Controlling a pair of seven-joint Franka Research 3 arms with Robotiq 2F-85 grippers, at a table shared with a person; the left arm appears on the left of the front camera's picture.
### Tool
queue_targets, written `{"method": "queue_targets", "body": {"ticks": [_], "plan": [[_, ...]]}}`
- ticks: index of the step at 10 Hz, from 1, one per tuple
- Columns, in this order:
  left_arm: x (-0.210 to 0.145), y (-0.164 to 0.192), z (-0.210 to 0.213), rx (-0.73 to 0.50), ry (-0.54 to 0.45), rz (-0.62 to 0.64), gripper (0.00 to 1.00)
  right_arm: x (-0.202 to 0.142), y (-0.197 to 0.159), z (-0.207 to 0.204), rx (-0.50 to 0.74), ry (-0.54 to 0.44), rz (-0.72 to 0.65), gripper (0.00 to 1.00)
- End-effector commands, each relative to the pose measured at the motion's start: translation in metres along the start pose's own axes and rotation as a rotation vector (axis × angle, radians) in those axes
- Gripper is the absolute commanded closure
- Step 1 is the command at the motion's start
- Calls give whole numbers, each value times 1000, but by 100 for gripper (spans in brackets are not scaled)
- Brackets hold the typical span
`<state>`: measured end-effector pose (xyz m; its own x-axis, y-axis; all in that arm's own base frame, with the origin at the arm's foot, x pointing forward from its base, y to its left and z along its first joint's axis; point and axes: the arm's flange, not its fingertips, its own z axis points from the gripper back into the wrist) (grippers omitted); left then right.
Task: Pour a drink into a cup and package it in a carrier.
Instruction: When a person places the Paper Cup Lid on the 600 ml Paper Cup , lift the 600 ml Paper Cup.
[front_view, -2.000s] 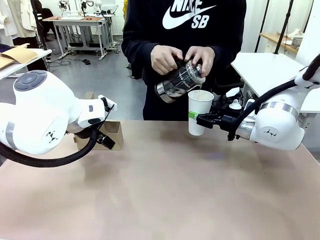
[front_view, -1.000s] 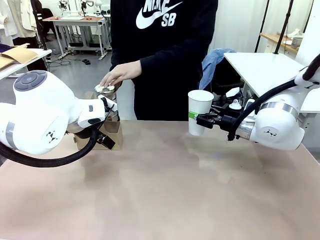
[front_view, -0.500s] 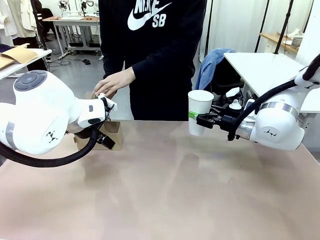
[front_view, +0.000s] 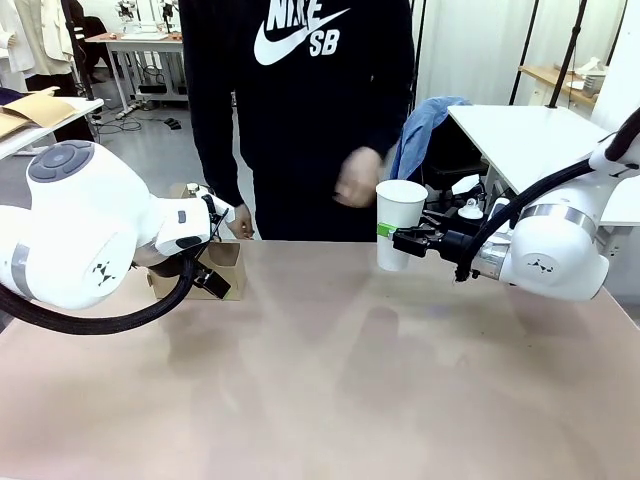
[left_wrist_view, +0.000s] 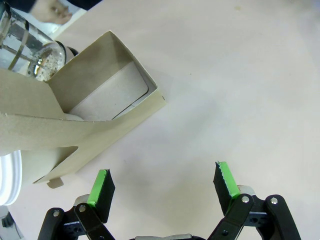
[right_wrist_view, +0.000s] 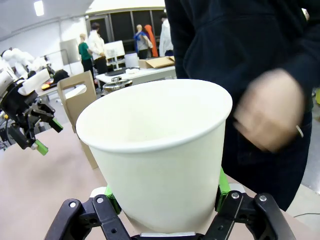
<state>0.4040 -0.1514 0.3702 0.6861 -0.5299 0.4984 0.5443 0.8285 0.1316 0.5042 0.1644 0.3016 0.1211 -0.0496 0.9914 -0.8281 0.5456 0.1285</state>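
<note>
Cup (front_view: 400, 222), lidless, clamped in right gripper (front_view: 398, 238) near far table (front_view: 330, 380) edge; fill hidden. Left gripper (left_wrist_view: 162, 180) jaws apart, empty, beside carrier (left_wrist_view: 105, 95). Remaining, likely: lid on, cup into carrier slot.

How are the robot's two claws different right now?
The left gripper is open, with nothing between its green pads; the right gripper is shut on the white cup. The left gripper points down at the table beside the cardboard carrier; the right gripper reaches sideways and holds the cup upright. Both are black with green pads.
</note>
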Motion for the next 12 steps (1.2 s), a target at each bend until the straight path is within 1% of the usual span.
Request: {"method": "queue_targets", "body": {"ticks": [1, 12], "plan": [[0, 0, 0, -1, -1, 0, 0, 6, 3, -1, -16, -7, 1, 20], [0, 0, 0, -1, -1, 0, 0, 6, 3, -1, -16, -7, 1, 20]]}}
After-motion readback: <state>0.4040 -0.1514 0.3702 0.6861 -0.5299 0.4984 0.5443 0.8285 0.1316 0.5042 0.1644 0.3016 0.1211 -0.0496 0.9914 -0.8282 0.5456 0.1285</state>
